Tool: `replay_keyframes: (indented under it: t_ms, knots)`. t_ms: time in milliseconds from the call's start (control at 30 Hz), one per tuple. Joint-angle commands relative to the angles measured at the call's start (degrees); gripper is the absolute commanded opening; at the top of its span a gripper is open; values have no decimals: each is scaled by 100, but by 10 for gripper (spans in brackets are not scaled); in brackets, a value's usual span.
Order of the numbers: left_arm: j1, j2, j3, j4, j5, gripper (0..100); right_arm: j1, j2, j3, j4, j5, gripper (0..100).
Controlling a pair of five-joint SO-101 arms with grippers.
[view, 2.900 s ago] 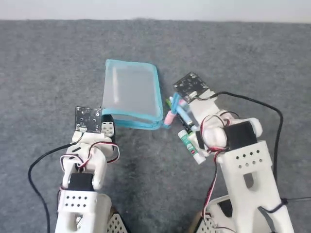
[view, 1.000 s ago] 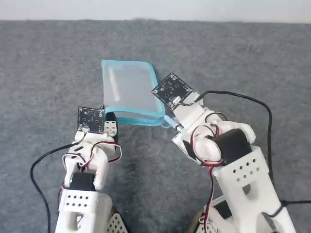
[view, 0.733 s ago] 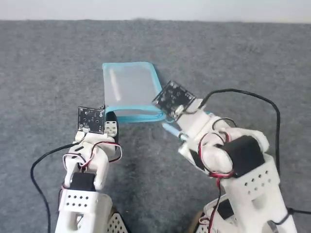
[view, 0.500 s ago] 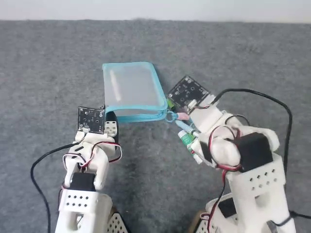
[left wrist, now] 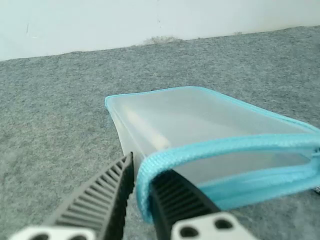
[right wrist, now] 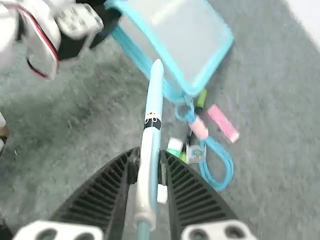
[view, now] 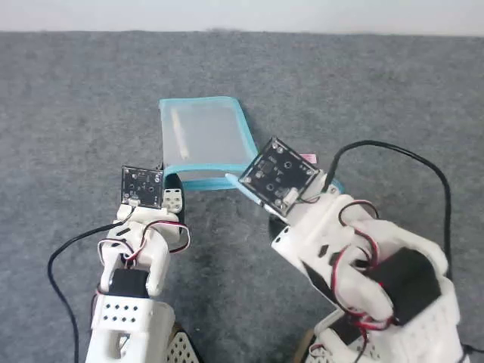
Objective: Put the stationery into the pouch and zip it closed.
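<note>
Gripping pen [right wrist: 152,115] aloft (tip toward pouch [view: 204,136]): right claw [right wrist: 148,152] | left claw [left wrist: 142,170] pinching pouch edge

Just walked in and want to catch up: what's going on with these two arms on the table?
The left end effector is clamped on the blue-trimmed edge of the translucent pouch, which appears open. The right end effector grips a pale blue pen, its tip close to the pouch's near edge. Other stationery, including a pink eraser, lies on the gray mat beside the pouch.
</note>
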Motion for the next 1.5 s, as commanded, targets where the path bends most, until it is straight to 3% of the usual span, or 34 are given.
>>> replay_keyframes:
  t_ms: [0, 533, 900, 1100, 1300, 1467]
  knots:
    - [44, 70, -110, -246, -44, 10, -189, 163, 475, -760, -88, 7]
    - [53, 79, -110, -246, -44, 10, -198, 549, 1319, -1956, -132, 7]
    - [53, 97, -110, -237, -44, 10, -4, 2193, 1310, -3978, -1380, 7]
    - [53, 97, -110, -237, -44, 10, 119, 2844, 923, -4268, -1670, 12]
    - [53, 97, -101, -229, -44, 10, -321, 3758, 352, -4251, -1556, 210]
    - [53, 97, -75, -229, -44, 10, -286, 4092, -132, -3714, -1310, 370]
